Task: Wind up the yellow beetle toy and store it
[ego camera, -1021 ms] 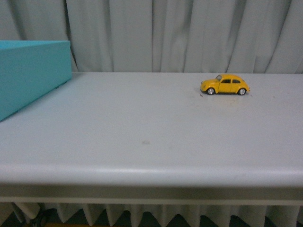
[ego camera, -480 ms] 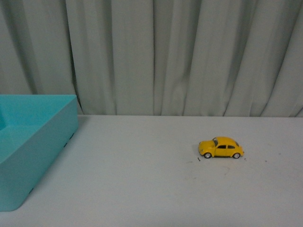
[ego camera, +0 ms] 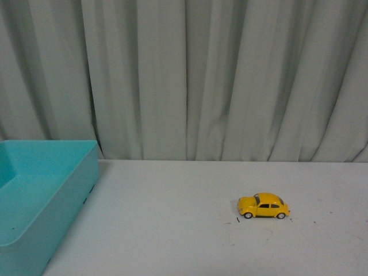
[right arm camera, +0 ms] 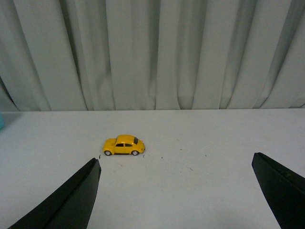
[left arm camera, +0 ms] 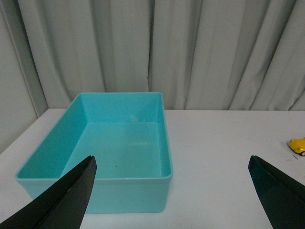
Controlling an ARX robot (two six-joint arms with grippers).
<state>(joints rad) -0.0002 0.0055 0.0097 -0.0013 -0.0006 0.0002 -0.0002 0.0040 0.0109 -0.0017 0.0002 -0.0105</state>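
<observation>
Two grippers are in view, one per wrist camera, each with two dark fingers. The left gripper [left arm camera: 171, 161] is spread wide, its fingers [left arm camera: 71, 200] at the lower corners of its view. The right gripper [right arm camera: 175, 161] is spread just as wide and holds nothing. Neither arm appears in the front view.

One pale grey desk [ego camera: 172, 241] carries everything. On the robot's left stands one turquoise plastic bin [ego camera: 72, 213], rectangular and open-topped, directly ahead of the left gripper.

Further right, well apart from the bin, the single yellow beetle toy [ego camera: 263, 206] stands on its four wheels in the open, side-on, nose toward the bin. It lies ahead of the right gripper, with nothing between them. A few tiny dark specks [ego camera: 238, 219] dot the desk beside it.

One pleated grey curtain [ego camera: 184, 80] hangs behind the desk's far edge.
</observation>
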